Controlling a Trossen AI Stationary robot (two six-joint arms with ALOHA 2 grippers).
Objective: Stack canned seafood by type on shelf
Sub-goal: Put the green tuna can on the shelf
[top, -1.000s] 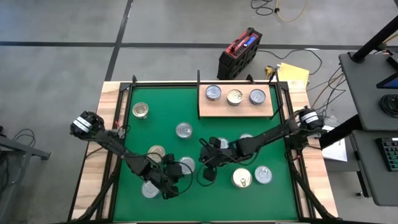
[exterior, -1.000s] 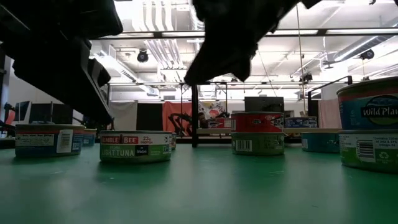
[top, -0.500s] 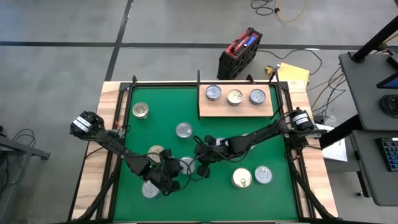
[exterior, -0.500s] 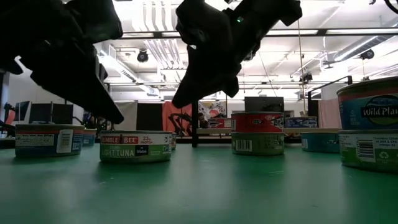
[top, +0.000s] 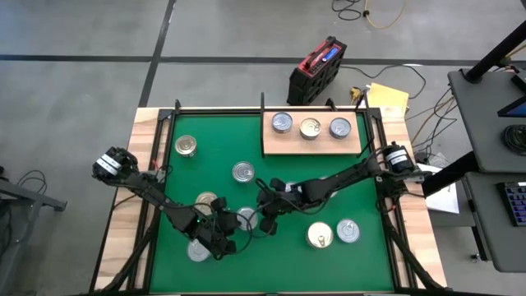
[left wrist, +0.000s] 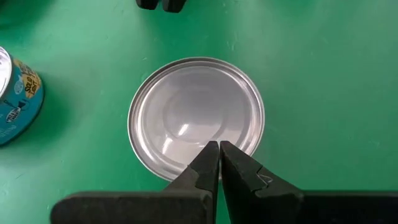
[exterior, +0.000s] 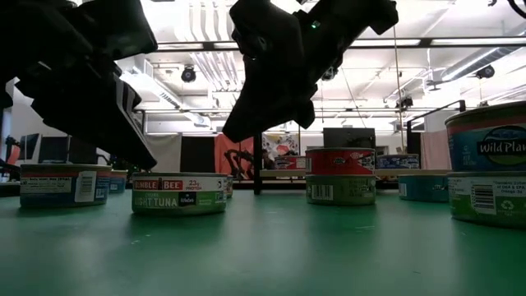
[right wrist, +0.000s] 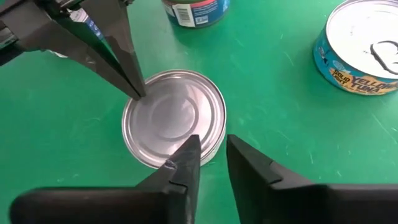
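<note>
Right gripper (right wrist: pixel 208 152) has slid toward the silver-lidded round tin (right wrist: pixel 173 118) mid-mat and cracked its jaws; your left gripper (left wrist: pixel 218 155), jaws pressed together, pins the lid, likely steadying it. Pale wooden shelf (top: pixel 271 146) sits well apart.

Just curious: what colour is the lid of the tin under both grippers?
Plain silver round tin lid, clearest in the right wrist view.
</note>
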